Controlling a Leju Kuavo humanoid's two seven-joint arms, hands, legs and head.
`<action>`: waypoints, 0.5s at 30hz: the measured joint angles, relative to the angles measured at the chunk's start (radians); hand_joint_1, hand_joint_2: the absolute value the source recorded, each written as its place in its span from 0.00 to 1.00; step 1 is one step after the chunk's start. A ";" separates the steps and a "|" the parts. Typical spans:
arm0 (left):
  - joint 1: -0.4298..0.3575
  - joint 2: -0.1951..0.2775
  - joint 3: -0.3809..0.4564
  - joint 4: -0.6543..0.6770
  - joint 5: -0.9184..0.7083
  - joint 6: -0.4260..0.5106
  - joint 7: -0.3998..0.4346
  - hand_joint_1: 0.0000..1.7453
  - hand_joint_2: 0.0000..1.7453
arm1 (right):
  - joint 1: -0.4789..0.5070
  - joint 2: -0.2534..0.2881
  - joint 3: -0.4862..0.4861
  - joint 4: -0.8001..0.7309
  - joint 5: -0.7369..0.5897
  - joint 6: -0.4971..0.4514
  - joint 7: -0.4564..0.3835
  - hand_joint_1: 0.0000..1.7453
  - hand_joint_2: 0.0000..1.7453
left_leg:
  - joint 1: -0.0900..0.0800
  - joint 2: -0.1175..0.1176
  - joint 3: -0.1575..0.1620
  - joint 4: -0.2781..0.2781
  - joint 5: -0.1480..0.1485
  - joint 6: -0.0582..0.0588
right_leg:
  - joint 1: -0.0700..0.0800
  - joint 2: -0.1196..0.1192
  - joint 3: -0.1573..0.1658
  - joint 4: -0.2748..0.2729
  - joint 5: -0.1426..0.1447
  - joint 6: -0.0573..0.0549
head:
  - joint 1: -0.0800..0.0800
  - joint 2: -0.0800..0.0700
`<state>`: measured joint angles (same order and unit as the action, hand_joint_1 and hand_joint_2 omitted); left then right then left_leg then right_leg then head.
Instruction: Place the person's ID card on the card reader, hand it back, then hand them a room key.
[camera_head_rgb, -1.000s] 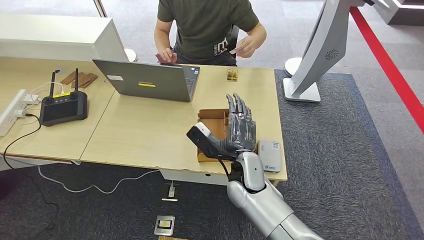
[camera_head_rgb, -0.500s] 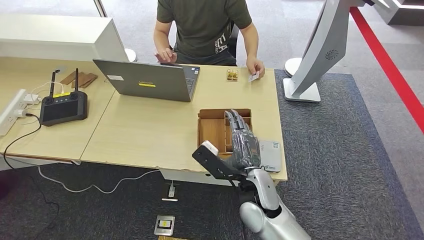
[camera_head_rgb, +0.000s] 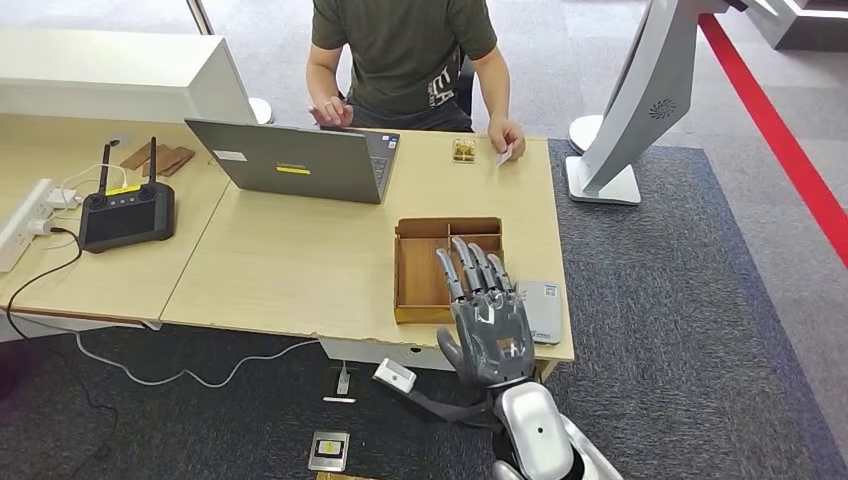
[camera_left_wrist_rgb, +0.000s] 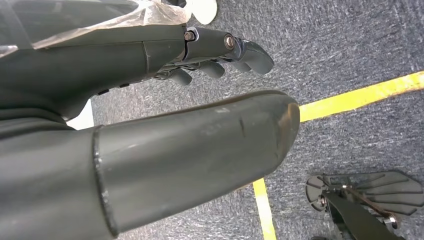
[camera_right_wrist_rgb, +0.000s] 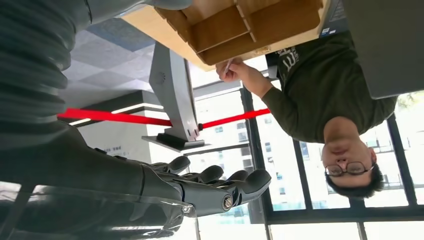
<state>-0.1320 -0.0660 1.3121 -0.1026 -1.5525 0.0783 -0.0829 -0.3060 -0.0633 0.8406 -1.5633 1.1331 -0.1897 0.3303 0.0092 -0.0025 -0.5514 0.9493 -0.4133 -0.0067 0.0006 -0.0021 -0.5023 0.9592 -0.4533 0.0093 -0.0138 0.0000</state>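
ID card (camera_head_rgb: 506, 154) held upright at counter (camera_head_rgb: 300, 260) in person's fingertips (camera_head_rgb: 507, 137); right hand (camera_head_rgb: 487, 325) empty, fingers spread, well apart. Risk: card may slip when pinched.

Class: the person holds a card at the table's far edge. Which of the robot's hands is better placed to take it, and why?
Right. The right hand is raised, open, over the light wooden table facing the small white card; the left hand hangs over carpet.

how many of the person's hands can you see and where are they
2. One hand rests behind the laptop, at its keyboard. The other hand is at the table's far right corner, holding a card upright at the tabletop.
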 joint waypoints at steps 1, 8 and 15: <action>-0.001 0.000 0.002 0.000 0.000 0.003 0.001 0.00 0.00 | 0.005 0.002 0.003 0.003 -0.011 0.006 -0.008 0.00 1.00 | 0.000 0.000 0.000 0.000 0.000 0.000 | 0.000 0.000 0.000 0.000 0.000 0.000 | 0.000 0.000; -0.004 0.000 0.022 0.000 0.001 0.008 0.014 0.00 0.00 | 0.022 0.031 0.030 0.070 -0.121 0.052 -0.018 0.00 1.00 | 0.000 0.000 0.000 0.000 0.000 0.000 | 0.000 0.000 0.000 0.000 0.000 0.000 | 0.000 0.000; -0.005 0.000 0.037 0.000 -0.001 0.011 0.019 0.00 0.00 | 0.000 0.069 0.040 0.181 -0.209 0.093 0.006 0.00 1.00 | 0.000 0.000 0.000 0.000 0.000 0.000 | 0.000 0.000 0.000 0.000 0.000 0.000 | 0.000 0.000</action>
<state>-0.1368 -0.0664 1.3493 -0.1026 -1.5538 0.0893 -0.0641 -0.3061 0.0057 0.8809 -1.3821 0.9245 -0.0969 0.3368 0.0092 -0.0025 -0.5514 0.9492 -0.4133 -0.0068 0.0006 -0.0022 -0.5018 0.9593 -0.4535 0.0091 -0.0138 0.0000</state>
